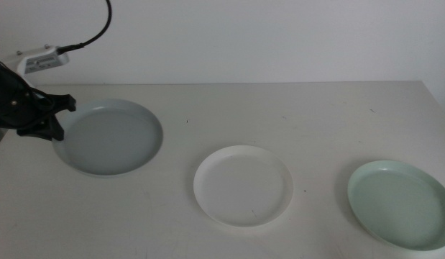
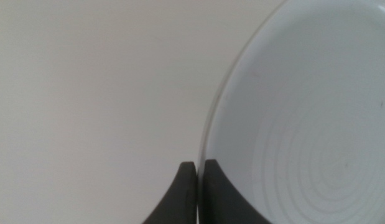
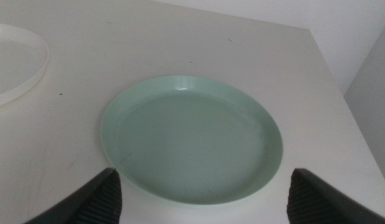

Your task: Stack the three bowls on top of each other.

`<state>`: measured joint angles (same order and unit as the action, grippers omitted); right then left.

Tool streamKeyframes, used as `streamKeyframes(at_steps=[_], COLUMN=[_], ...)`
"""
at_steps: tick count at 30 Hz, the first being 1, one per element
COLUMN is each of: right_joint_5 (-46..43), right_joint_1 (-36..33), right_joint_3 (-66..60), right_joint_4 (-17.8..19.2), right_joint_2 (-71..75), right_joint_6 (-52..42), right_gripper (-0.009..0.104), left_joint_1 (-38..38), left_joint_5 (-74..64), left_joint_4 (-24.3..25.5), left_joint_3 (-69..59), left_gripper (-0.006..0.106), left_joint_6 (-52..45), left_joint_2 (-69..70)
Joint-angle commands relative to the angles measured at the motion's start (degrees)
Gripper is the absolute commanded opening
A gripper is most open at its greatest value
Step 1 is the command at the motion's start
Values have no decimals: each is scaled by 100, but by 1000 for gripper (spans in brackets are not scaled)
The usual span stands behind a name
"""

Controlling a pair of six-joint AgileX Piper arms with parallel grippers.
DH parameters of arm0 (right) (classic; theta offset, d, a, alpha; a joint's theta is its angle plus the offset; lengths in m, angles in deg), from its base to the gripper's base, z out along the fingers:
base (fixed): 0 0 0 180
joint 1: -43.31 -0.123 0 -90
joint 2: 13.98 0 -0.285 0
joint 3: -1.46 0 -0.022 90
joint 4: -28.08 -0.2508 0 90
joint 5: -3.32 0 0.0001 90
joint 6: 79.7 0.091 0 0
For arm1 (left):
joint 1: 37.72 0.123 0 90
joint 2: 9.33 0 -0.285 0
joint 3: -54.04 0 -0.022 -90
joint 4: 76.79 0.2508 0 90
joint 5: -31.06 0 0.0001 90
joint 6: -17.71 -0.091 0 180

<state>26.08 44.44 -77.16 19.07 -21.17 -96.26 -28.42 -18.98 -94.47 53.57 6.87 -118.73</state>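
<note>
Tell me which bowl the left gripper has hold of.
The grey-blue bowl: the left gripper pinches its rim. White bowl and mint bowl lie untouched.

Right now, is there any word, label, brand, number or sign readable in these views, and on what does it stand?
None can be read.
The white unit above the left gripper carries small dark marks, too blurred to read.
The grey-blue bowl, white bowl and mint green bowl show no print.
The table bears only tiny specks.
The right gripper shows no lettering.
</note>
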Motion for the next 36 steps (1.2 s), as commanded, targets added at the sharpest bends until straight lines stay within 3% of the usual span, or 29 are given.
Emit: streamKeyframes(at_steps=[1,14,24,36], right_joint_5=[-442,-442,-442,-442], right_joint_1=[40,40,40,40], right_joint_3=[13,13,13,13], right_joint_4=[20,20,20,20], right_joint_2=[152,152,152,152], right_joint_6=[-59,-59,-59,-59], right_gripper=[69,69,69,69], left_joint_1=[-246,-2048,-3171,-3402], left_joint_5=[202,508,1368,1671], left_joint_4=[-261,-362,-362,-535], left_joint_3=[-110,-298,-300,-300], left_gripper=[0,0,0,0], left_joint_6=[68,899,1485,1506], left_joint_2=[604,833,233,-393])
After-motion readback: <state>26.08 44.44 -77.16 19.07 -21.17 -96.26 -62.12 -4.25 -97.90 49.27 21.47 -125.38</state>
